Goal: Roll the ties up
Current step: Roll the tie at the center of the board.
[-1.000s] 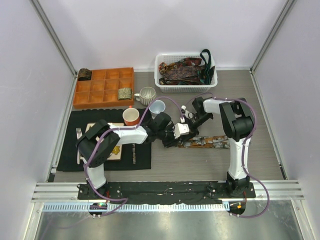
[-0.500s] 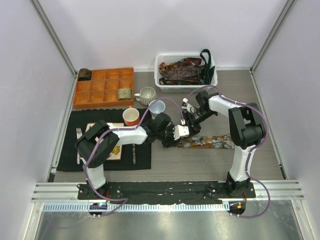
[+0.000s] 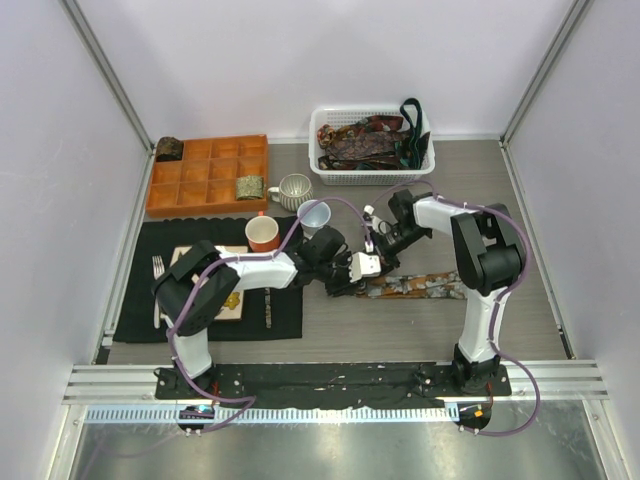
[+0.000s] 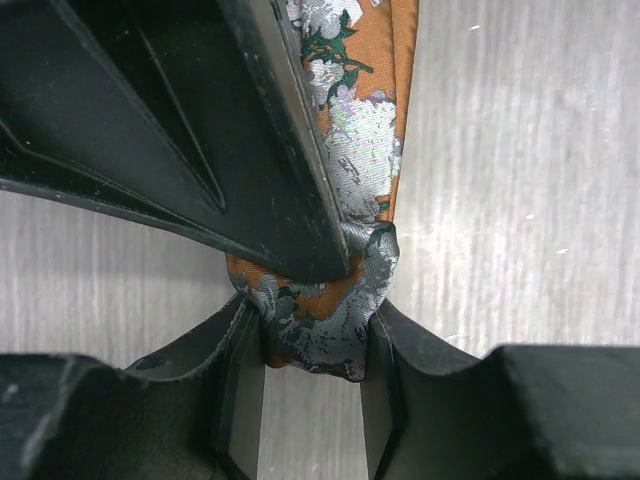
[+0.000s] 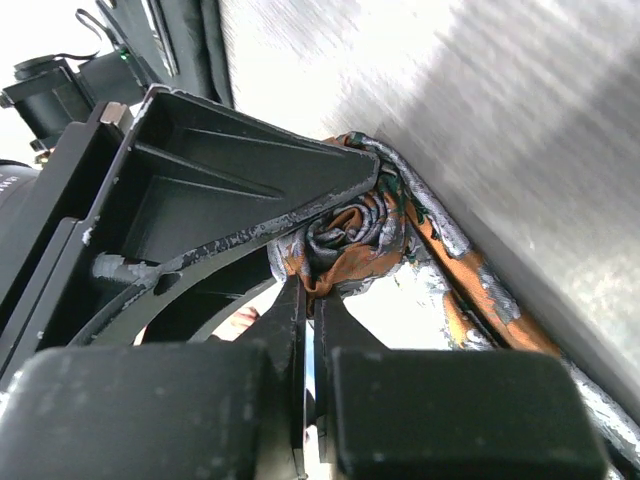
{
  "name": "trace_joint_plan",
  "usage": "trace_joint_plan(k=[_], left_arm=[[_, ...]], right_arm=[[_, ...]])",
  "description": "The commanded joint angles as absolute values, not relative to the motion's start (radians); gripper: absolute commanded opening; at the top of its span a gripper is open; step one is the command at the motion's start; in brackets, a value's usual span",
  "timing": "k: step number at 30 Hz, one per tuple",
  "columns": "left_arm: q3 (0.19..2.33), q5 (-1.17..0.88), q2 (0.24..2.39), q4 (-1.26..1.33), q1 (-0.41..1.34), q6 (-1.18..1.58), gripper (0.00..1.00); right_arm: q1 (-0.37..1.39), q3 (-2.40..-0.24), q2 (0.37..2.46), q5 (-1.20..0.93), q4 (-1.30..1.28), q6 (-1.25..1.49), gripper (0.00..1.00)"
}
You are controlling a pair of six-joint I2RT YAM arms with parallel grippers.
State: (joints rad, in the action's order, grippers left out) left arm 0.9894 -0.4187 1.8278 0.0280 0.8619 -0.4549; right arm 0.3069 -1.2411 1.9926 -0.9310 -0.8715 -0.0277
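The top view looks steeply down from afar; both wrist views closely face the same orange-and-grey floral fabric tie [image 4: 330, 320].

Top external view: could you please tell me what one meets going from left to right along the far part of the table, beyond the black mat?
Rolled tie → second rolled tie → mug → basket holding loose ties.

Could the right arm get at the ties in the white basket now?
Probably: the open basket lies just beyond it, nothing between, but its end effector is clamped on the table tie's coil.
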Motion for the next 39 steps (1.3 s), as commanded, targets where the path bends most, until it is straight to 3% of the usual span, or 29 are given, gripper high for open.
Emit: trace_joint_plan(k=[1,5,14,25,31,34,39], left_arm=[[0.982,-0.387,1.871,-0.049,0.862,-0.449,0.37],[1.000,-0.388,1.855,-0.048,0.853,-0.417,0.55],[1.017,-0.518,1.775,-0.006,0.847,-0.319,0.80],[1.078,-0.506,1.858,0.097,0.877,-0.244,0.85],[1.059,-0.468,1.888,0.126,0.876,-0.248,0.76],[1.045,-0.456,1.894,0.101,0.874,-0.302,0.65],[1.011,-0.442,1.876,0.071,0.862,-0.334,0.36]], right_arm=[[0.310,-1.184,1.943,-0.856,-0.905,-0.064,0.01],[0.267,-1.173,2.052,-0.772,-0.890,-0.112,0.01],[0.244,-1.169,2.079,-0.609,-0.839,-0.124,0.01],[0.264,-1.157,2.082,-0.520,-0.747,-0.065,0.01],[0.272,-1.230,2.141,-0.574,-0.707,-0.058,0.01],[0.278,-1.287,2.167,-0.574,-0.704,-0.074,0.01],[0.276,-1.310,2.131,-0.626,-0.780,-0.106,0.02]])
